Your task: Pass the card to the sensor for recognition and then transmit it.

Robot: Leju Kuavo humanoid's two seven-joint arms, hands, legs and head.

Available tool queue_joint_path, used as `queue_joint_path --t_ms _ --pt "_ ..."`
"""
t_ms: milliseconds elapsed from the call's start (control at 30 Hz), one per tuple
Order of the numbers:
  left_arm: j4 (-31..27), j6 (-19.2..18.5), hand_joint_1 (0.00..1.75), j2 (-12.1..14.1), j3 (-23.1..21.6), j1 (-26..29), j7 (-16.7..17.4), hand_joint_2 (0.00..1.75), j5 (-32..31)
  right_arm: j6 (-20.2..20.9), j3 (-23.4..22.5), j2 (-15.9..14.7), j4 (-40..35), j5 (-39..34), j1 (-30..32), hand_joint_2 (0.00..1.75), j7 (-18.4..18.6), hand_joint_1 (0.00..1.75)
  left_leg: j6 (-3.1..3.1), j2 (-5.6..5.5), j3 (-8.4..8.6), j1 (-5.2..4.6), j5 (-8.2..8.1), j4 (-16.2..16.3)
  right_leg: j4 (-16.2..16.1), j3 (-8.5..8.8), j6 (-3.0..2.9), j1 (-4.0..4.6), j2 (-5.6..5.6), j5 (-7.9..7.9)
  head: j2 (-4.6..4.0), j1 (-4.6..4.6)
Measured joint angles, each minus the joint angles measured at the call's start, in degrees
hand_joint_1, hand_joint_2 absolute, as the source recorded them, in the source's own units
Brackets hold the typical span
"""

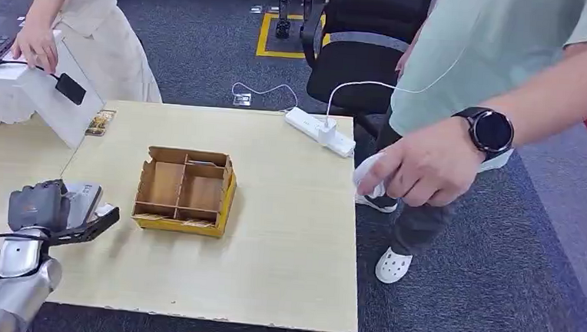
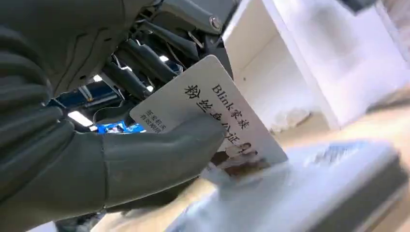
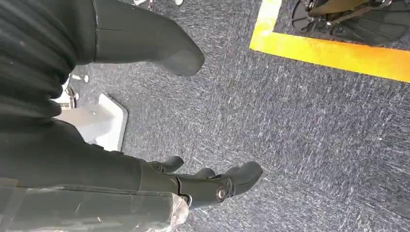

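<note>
My left hand is low over the table's front left part and pinches a white card between thumb and fingers. In the left wrist view the card bears black printed characters, with the thumb pressed on its face. A white slanted stand at the table's far left carries a small black sensor on a cable; the card is well short of it. The stand's white wall rises behind the card. My right hand hangs over carpet, fingers apart, holding nothing.
A brown cardboard divider box sits mid-table, right of my left hand. One person rests a hand on the stand; another person's hand, wearing a watch, holds something white past the table's right edge. A power strip lies at the far edge.
</note>
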Motion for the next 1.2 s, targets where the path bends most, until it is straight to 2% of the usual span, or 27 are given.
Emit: queue_joint_path --t_ms 167,267,367,467,667,733,833,933,1100,1167,1200 --pt "1.34 -1.40 1.75 0.09 0.00 0.44 0.04 1.75 -0.68 -0.02 -0.07 0.00 0.00 0.04 0.00 1.75 -0.22 0.00 0.00 -0.01 0.00 0.00 0.00 0.00 0.00 0.02 0.00 0.00 -0.01 0.00 0.00 0.00" --pt "1.82 -4.59 1.75 0.22 0.00 0.51 -0.26 1.75 -0.46 -0.15 -0.11 0.00 0.00 0.07 -0.02 1.75 -0.44 0.00 0.00 -0.01 0.01 0.00 0.00 0.00 0.00 0.03 0.00 0.00 -0.02 0.00 0.00 0.00" --pt "2.04 -5.49 1.75 0.46 0.00 0.56 -0.37 1.75 -0.18 -0.28 -0.13 0.00 0.00 0.09 -0.01 1.75 -0.59 0.00 0.00 -0.01 0.02 0.00 0.00 0.00 0.00 0.04 0.00 0.00 -0.02 0.00 0.00 0.00" --pt "2.19 -7.94 1.75 0.52 0.00 0.44 -1.62 1.75 0.59 -0.35 -0.20 0.00 0.00 0.13 -0.01 1.75 -0.70 0.00 0.00 -0.04 0.06 0.00 0.00 -0.01 0.01 0.09 0.00 0.00 -0.05 0.00 0.00 0.02" --pt "2.17 -17.41 1.75 1.51 -1.01 -0.45 -4.87 1.75 5.10 -0.35 -0.59 0.02 -0.07 0.87 -0.13 1.75 -0.74 0.00 0.01 -0.15 0.38 -0.06 -0.01 -0.12 0.01 0.47 0.01 -0.05 -0.24 -0.08 0.00 -0.02" --pt "2.14 -19.52 1.75 1.86 -1.09 -0.63 -6.10 1.75 7.28 -0.35 -0.72 0.00 -0.18 1.16 -0.13 1.75 -0.72 0.00 0.00 -0.14 0.51 -0.08 -0.01 -0.14 0.01 0.57 -0.01 -0.07 -0.24 -0.09 0.00 0.00" --pt "2.10 -20.57 1.75 2.10 -1.44 -0.61 -6.84 1.75 8.68 -0.35 -0.92 0.02 -0.26 1.31 -0.16 1.75 -0.72 0.00 0.00 -0.15 0.70 -0.09 0.00 -0.18 0.03 0.74 -0.01 -0.08 -0.24 -0.09 0.00 -0.02" --pt "1.64 -18.84 1.75 2.08 -1.49 -0.36 -8.22 1.75 10.69 -0.35 -0.94 0.02 -0.37 1.33 -0.17 1.75 -0.72 0.00 -0.06 -0.15 0.81 -0.09 0.05 -0.18 0.05 0.81 -0.02 -0.09 -0.23 -0.09 0.00 0.00" --pt "-2.45 -6.42 1.75 0.90 -0.72 2.42 -15.05 1.75 19.88 -0.44 -0.98 0.02 -0.39 1.86 -0.07 1.75 -0.79 0.00 -0.07 -0.15 0.60 -0.04 0.18 -0.14 0.05 0.59 -0.05 -0.03 -0.22 -0.02 0.00 0.02" --pt "-4.77 -3.69 1.75 0.61 0.46 2.64 -17.64 1.75 23.94 -0.52 -0.98 0.02 -0.39 1.95 -0.04 1.75 -0.83 0.00 -0.07 -0.14 0.53 -0.05 0.18 -0.14 0.05 0.55 -0.04 -0.04 -0.22 0.02 0.00 0.02" --pt "-5.96 -3.59 1.75 0.52 1.05 2.65 -17.84 1.75 25.02 -0.59 -1.01 0.02 -0.39 1.99 -0.03 1.75 -0.85 0.00 -0.07 -0.14 0.51 -0.05 0.18 -0.13 0.05 0.53 -0.04 -0.04 -0.22 0.02 0.00 0.00"
